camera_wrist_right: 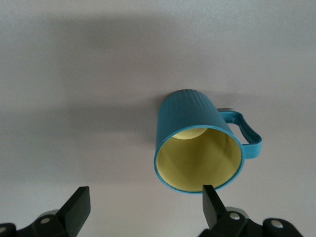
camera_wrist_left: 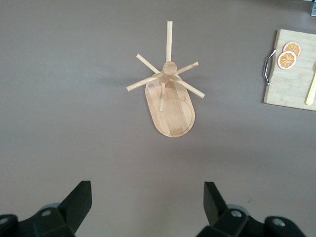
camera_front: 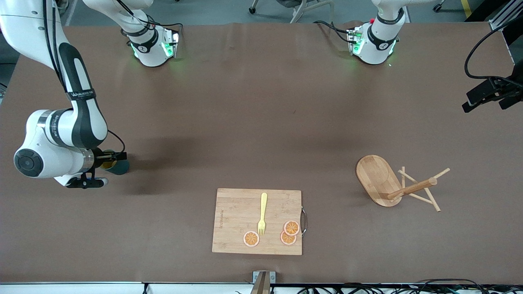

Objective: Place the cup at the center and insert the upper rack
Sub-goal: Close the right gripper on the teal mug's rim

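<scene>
While the cup [camera_front: 116, 165] sits upright on the table [camera_front: 261, 122] at the right arm's end, the right gripper [camera_front: 107, 163] hangs low over it with fingers spread, one fingertip [camera_wrist_right: 210, 200] at the rim and nothing clasped; the grasp seems the step in hand, and the jaws must straddle the wall before closing. Toward the middle, nearer the front camera, a cutting board [camera_front: 233, 220] carries a fork [camera_front: 262, 214] and orange slices [camera_front: 288, 233]; bare table lies above it for setting down. The upper rack [camera_front: 394, 185] stands upright toward the left arm's end. The left gripper [camera_wrist_left: 148, 202] waits open, high above it.
</scene>
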You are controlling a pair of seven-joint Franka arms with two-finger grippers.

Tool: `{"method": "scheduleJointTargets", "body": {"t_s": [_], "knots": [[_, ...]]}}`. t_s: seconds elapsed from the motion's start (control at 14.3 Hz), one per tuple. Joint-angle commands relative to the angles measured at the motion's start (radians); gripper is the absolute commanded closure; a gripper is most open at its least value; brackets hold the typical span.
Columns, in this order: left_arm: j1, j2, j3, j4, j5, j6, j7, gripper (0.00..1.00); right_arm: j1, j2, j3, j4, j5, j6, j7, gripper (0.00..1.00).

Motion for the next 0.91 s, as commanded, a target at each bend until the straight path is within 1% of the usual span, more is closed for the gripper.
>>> {"method": "scheduleJointTargets", "body": {"t_s": [0.0, 0.21, 0.35, 0.49, 0.7, 0.77, 0.84], "knots": [[-0.004, -0.005, -0.002, 0.005, 0.016, -0.001, -0.004, 0.00, 0.003, 0.006, -0.002, -0.026, 0.003, 0.024, -0.007, 0.00], [-0.004, -0.005, -0.002, 0.005, 0.016, -0.001, -0.004, 0.00, 0.016, 0.011, -0.002, -0.058, 0.004, 0.044, -0.002, 0.01], [-0.004, -0.005, -0.002, 0.005, 0.016, -0.001, -0.004, 0.00, 0.034, 0.034, -0.002, -0.057, 0.003, 0.093, 0.000, 0.03], [-0.004, -0.005, -0.002, 0.005, 0.016, -0.001, -0.004, 0.00, 0.037, 0.049, -0.002, -0.057, 0.003, 0.116, 0.004, 0.09], [-0.004, -0.005, -0.002, 0.005, 0.016, -0.001, -0.004, 0.00, 0.023, 0.063, -0.002, -0.054, 0.004, 0.122, 0.006, 0.26], [-0.004, -0.005, -0.002, 0.005, 0.016, -0.001, -0.004, 0.00, 0.025, 0.063, -0.002, -0.054, 0.004, 0.121, 0.006, 0.30], [-0.004, -0.005, -0.002, 0.005, 0.016, -0.001, -0.004, 0.00, 0.025, 0.063, -0.002, -0.054, 0.004, 0.119, 0.006, 0.31]]}}
